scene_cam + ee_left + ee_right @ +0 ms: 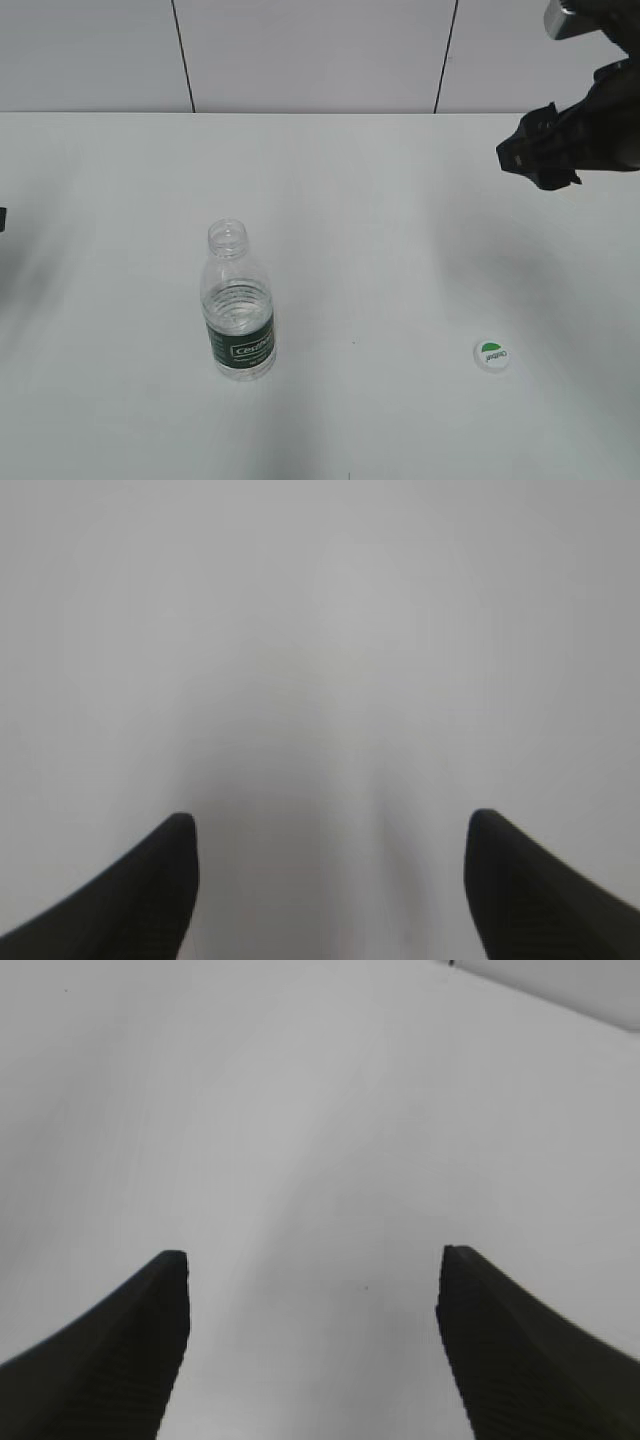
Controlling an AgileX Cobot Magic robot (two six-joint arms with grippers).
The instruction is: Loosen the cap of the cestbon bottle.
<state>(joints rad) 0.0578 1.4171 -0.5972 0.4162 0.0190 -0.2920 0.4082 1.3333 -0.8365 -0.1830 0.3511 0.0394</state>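
Note:
The cestbon bottle (238,303) stands upright on the white table, left of the middle, with its neck bare and no cap on it. The white cap (492,355) with a green half-circle lies flat on the table at the front right, well apart from the bottle. My right gripper (533,152) hangs open and empty above the table's far right, far from both; its wrist view (312,1260) shows only bare table between the fingers. My left gripper (330,825) is open and empty over bare table; in the exterior view only a dark sliver shows at the left edge.
The white table (380,230) runs back to a pale panelled wall (310,55). Nothing else stands on the table in view.

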